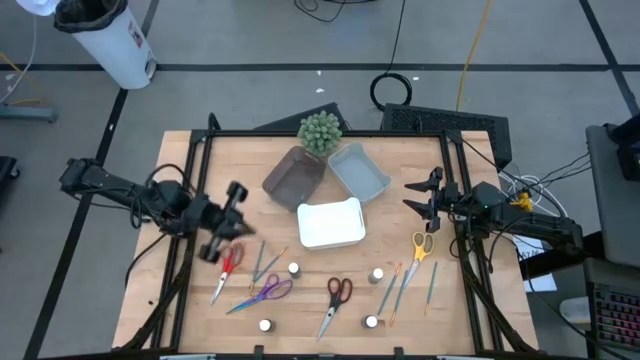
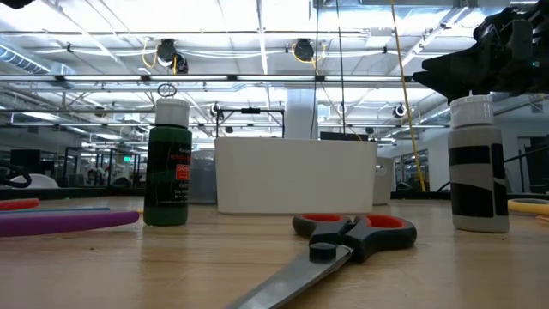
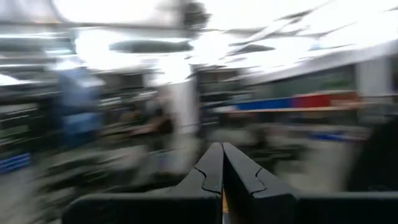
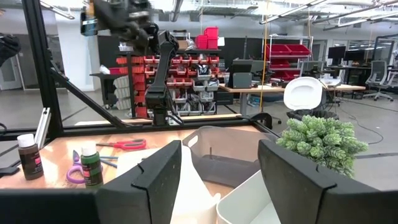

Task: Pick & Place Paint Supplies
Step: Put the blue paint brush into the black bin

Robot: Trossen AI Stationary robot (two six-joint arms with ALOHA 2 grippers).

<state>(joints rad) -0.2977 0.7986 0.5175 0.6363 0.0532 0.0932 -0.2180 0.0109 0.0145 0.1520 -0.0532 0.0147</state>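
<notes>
Paint supplies lying scattered along near half of table (image 1: 180, 160), none sitting in trays. Left gripper (image 1: 232, 205): fingers pressed together, holding a thin paintbrush, hanging above red scissors (image 1: 229, 266) at near left. Right gripper (image 1: 425, 195): fingers standing apart, holding nothing, hovering at far right beside pale blue-grey tray (image 1: 359, 171), yellow-handled scissors (image 1: 420, 248) lying just nearer. Brown tray (image 1: 293, 178), white tray (image 1: 331, 222) and green plant (image 1: 319, 132) sitting at table centre and far side. White-capped bottles (image 1: 294, 269) and brushes (image 1: 404, 285) resting among purple scissors (image 1: 266, 292).

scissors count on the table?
4: red pair by the left gripper, purple pair beside it, red-and-black pair front centre, yellow pair near the right gripper.
</notes>
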